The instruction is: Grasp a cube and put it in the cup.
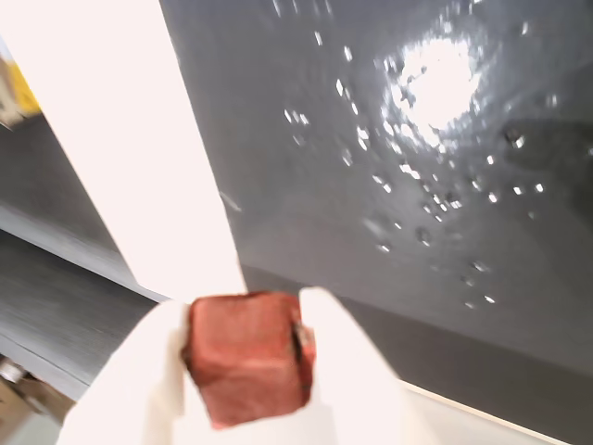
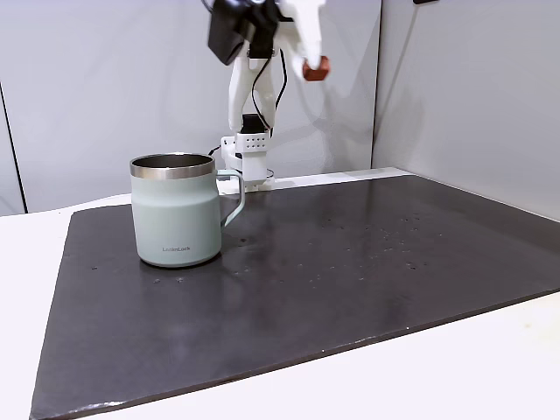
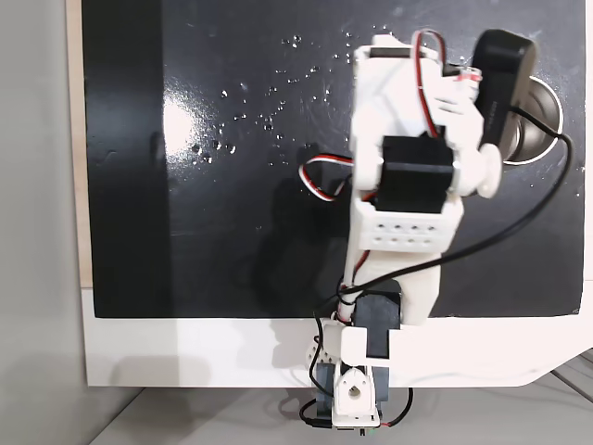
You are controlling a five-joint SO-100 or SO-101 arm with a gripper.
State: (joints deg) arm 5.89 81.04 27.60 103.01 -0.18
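Cube sits clamped between the tool fingers, high above the mat.

In the wrist view the small reddish-brown matte cube has its two flanks covered by the white two-finger gripper; the fingers are overexposed and cut off by the lower edge. In the side-on fixed view the cube is motion-blurred and partly covered by the gripper, and the arm's upper part is cut by the top edge. In the top-down fixed view the pale sage-green steel-rimmed mug is largely hidden behind the arm and black wrist camera; a sliver of its steel inside is visible.
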